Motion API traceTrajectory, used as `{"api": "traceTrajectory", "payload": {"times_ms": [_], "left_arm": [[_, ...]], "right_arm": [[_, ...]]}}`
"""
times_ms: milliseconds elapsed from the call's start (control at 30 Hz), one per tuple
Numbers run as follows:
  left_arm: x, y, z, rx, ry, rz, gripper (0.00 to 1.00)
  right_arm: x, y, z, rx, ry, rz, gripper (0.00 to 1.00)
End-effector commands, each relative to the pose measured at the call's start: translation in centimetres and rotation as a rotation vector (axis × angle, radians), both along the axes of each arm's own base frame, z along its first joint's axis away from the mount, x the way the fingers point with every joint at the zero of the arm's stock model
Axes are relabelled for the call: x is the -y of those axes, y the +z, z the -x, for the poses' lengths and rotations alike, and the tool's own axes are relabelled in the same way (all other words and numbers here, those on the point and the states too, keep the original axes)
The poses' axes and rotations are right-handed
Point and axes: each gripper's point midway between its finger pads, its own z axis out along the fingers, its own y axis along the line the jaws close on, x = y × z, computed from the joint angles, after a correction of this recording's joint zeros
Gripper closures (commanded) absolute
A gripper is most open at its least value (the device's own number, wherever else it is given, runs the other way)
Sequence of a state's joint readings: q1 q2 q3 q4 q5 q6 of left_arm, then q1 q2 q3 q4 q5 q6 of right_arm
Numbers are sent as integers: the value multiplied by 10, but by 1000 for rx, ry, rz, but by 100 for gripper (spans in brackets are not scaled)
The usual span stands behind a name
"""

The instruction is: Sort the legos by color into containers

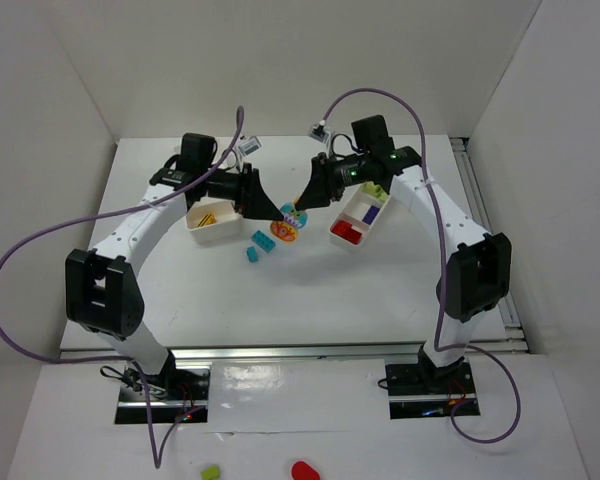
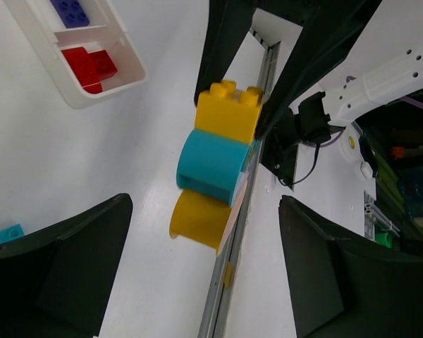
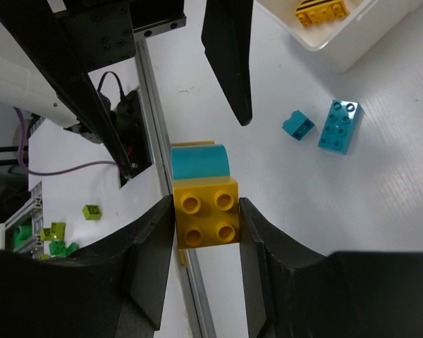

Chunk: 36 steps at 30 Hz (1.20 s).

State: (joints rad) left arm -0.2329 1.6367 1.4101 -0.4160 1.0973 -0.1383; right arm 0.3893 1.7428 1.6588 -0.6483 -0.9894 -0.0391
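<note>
The right tool [image 3: 206,211] is closed on a yellow brick [image 3: 204,220], its two fingers [image 3: 148,260] pressed against the brick's opposite sides. This brick tops a short stack. A rounded cyan piece [image 2: 211,167] is joined to it, and a rounded yellow piece [image 2: 197,222] sits at the other end. The stack [image 1: 290,225] is over the middle of the desk [image 1: 280,300], and its lower end hangs well clear of the surface. The left tool [image 2: 204,208] is wide open and holds nothing. It faces the stack from the left, its fingers [image 2: 56,274] standing apart on either side of the stack without touching it. The small box [image 1: 212,222] lies left of the middle, just beside the left tool, with yellow legos [image 3: 323,10] inside. The long tray [image 1: 332,232] lies right of the middle, slanting toward the far right corner. It holds a red lego [image 2: 88,67] in its nearest compartment, a purple one [image 2: 70,10] in the next, and a lime one [image 1: 377,190] at the far end. Two cyan bricks, a long one [image 3: 338,125] and a small one [image 3: 297,125], lie loose and close together on the desk. They are between the box and the stack, a little toward the near edge.
</note>
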Motion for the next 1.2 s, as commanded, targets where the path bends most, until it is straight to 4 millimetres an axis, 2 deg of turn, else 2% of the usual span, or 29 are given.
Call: {"api": "traceTrajectory", "payload": {"times_ms": [0, 100, 200, 300, 333, 367, 467, 500, 533, 667, 733, 767, 800, 833, 867, 900, 933, 967, 1000, 1033, 1067, 1100, 1133, 1167], "left_arm": [[11, 19, 3, 84, -68, 37, 6], [20, 16, 6, 70, -98, 41, 9], [25, 15, 7, 70, -111, 42, 18], [25, 10, 7, 59, -120, 43, 32], [25, 10, 7, 59, -120, 43, 39], [25, 9, 8, 50, -120, 41, 55], [24, 9, 10, 44, -123, 36, 78], [24, 11, 9, 57, -120, 28, 94], [23, 10, 10, 46, -120, 25, 100], [10, 4, 10, 39, -83, 2, 100], [0, -9, 3, 10, -18, -40, 100], [-11, -7, 0, 6, 24, -53, 100], [-20, -16, -7, -12, 77, -85, 100], [-29, -21, -7, -55, 126, -107, 100], [-39, -25, -16, -69, 184, -131, 100], [-62, -25, -24, -90, 277, -155, 100], [-80, -30, -34, -130, 390, -201, 100], [-96, -29, -39, -148, 465, -217, 100], [-122, -26, -48, -162, 573, -227, 100], [-141, -21, -52, -168, 698, -257, 100], [-155, -17, -53, -173, 783, -276, 100], [-170, -12, -56, -164, 869, -296, 100], [-192, -9, -60, -167, 1002, -328, 100], [-197, 3, -55, -147, 1050, -325, 100]], "right_arm": [[-7, 27, 18, 52, 60, -42, 75], [-14, 27, 23, 52, 81, -43, 75], [-19, 26, 21, 53, 80, -41, 75], [-19, 28, 20, 62, 80, -45, 75], [-19, 28, 20, 62, 80, -45, 75], [-19, 28, 20, 53, 77, -45, 75], [-20, 28, 14, 75, 59, -39, 76], [-16, 28, 8, 67, 26, -34, 77], [-16, 29, 5, 82, 9, -37, 77], [6, 51, -18, 129, -100, -93, 77], [11, 55, -30, 138, -172, -98, 77], [12, 59, -36, 162, -192, -97, 77], [11, 49, -42, 131, -215, -83, 77], [11, 51, -52, 142, -254, -78, 77], [10, 52, -61, 155, -278, -84, 77], [2, 49, -62, 147, -283, -76, 77], [-1, 33, -79, 130, -341, -37, 77], [-6, 37, -87, 143, -361, -26, 77], [-22, 32, -87, 140, -355, -7, 77], [-31, 8, -100, 118, -387, 44, 77], [-41, 1, -102, 124, -381, 63, 77], [-51, 8, -106, 144, -380, 59, 77], [-69, -13, -109, 131, -377, 93, 77], [-78, -18, -110, 135, -372, 99, 77]]}}
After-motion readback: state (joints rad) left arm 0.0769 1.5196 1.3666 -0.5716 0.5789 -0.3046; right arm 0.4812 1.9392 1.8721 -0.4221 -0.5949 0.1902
